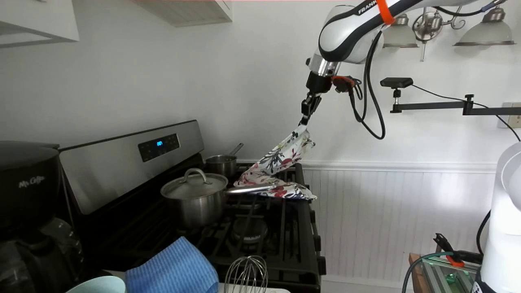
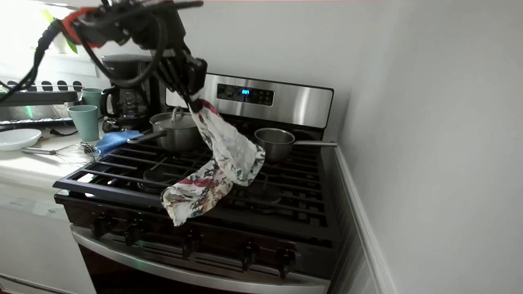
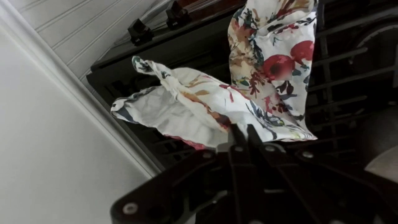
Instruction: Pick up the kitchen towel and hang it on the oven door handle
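1 arm (image 1: pixel 352 36) slants down, its end effector (image 1: pixel 303 120) (nearly closed) pinching the kitchen towel (image 1: pixel 281 156).

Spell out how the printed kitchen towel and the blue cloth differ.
Pattern: the kitchen towel is white with a colorful floral print; the blue cloth is all blue.
Support: the pincer holds the kitchen towel up by one end, while the blue cloth is ungripped.
Place: the kitchen towel's lower part bends over the stovetop; the blue cloth lies beside the whisk.
Both are flexible fabric.
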Action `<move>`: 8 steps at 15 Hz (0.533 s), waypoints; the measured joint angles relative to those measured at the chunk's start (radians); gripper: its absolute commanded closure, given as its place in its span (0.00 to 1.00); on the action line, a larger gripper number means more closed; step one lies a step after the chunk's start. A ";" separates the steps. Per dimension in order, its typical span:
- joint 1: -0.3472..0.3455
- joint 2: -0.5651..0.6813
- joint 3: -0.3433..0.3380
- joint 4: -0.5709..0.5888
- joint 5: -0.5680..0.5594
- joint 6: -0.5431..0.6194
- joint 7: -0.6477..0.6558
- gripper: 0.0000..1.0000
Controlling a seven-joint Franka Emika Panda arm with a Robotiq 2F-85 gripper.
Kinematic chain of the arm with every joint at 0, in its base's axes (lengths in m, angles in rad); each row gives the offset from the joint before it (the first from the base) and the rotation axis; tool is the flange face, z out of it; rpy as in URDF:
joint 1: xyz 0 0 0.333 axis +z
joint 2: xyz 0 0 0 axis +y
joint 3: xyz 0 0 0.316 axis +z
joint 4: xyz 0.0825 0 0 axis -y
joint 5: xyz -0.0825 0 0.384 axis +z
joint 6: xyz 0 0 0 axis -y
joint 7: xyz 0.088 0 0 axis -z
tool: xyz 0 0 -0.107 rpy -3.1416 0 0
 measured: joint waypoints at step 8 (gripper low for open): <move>0.029 -0.188 0.041 0.089 -0.047 -0.111 -0.013 0.99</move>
